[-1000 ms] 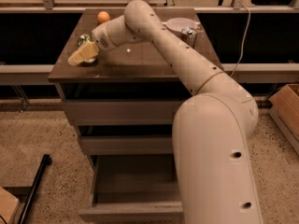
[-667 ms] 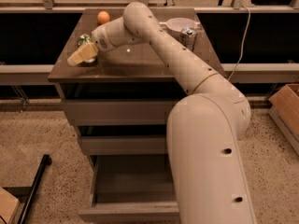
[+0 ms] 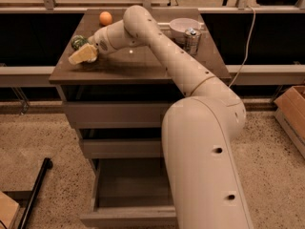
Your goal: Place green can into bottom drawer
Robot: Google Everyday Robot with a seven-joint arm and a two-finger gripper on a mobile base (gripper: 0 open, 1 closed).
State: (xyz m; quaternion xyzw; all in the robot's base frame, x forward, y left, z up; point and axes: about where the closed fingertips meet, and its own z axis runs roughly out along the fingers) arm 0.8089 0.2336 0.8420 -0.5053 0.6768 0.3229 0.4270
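Note:
The green can stands on the cabinet top at its left edge, mostly hidden behind my gripper. My gripper is at the can, low over the top, with its yellowish tip just in front of and right of the can. Whether it holds the can does not show. The bottom drawer is pulled out at the foot of the cabinet, and its dark inside shows nothing in it. My arm crosses the cabinet from lower right to upper left.
An orange sits at the back left of the top. A white bowl and a silver-grey can stand at the back right. A black pole lies on the floor at the left. A cardboard box stands at the right.
The arm's thick lower part has shifted a little to the left. The gripper has stayed at the can on the left of the cabinet top.

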